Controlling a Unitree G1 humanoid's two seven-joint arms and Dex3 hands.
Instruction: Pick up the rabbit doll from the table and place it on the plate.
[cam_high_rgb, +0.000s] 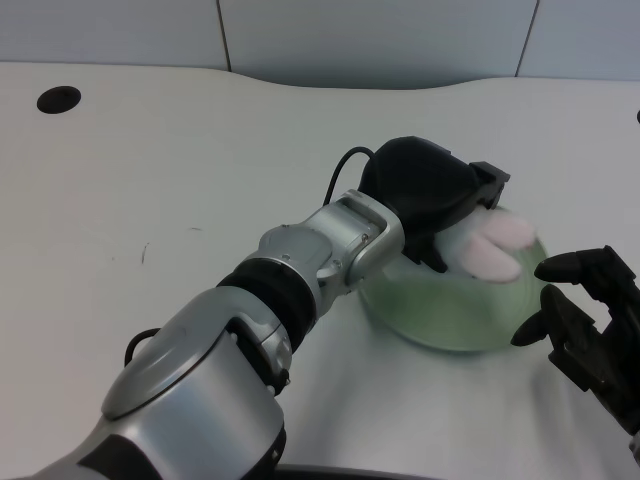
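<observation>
My left hand (432, 195) reaches across the table and hangs over the green plate (440, 315). It holds the white rabbit doll (490, 245), whose pink-lined ears stick out to the right from under the fingers. The doll is over the plate's far half; whether it touches the plate is hidden by the hand. My silver left forearm (325, 245) runs in from the lower left and covers the plate's left rim.
My right hand (590, 320) waits just right of the plate, its fingers close to the rim. A round black hole (58, 99) sits in the table at the far left. The table's back edge curves along the wall.
</observation>
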